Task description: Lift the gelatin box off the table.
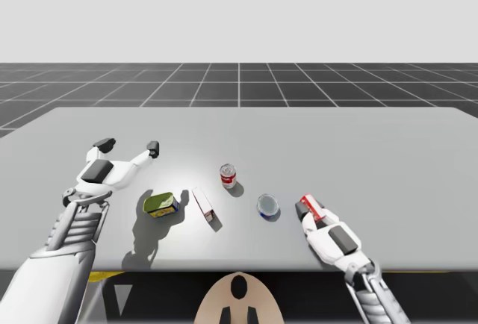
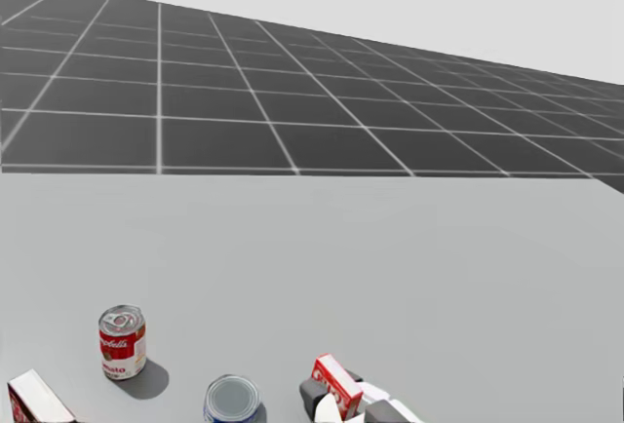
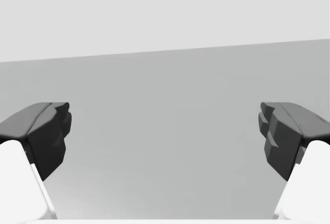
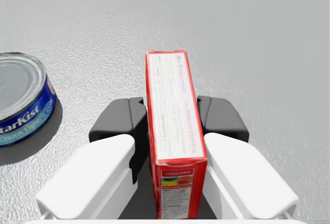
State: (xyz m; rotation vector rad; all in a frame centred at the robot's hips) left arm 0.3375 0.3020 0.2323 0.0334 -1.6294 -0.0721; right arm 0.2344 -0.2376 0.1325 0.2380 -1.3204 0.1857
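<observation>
Two fingers of my right gripper clamp the red gelatin box between them; a flat blue can sits just beside. My left gripper hangs spread wide over the table.

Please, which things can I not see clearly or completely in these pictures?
Underside of the red rectangular gelatin box: right wrist view, hidden by the box itself and the right claw; lifted or not, I cannot tell.
Low blue tin can: head view, cut by the bottom edge.
White-and-red carton: head view, cut at the bottom-left corner.
</observation>
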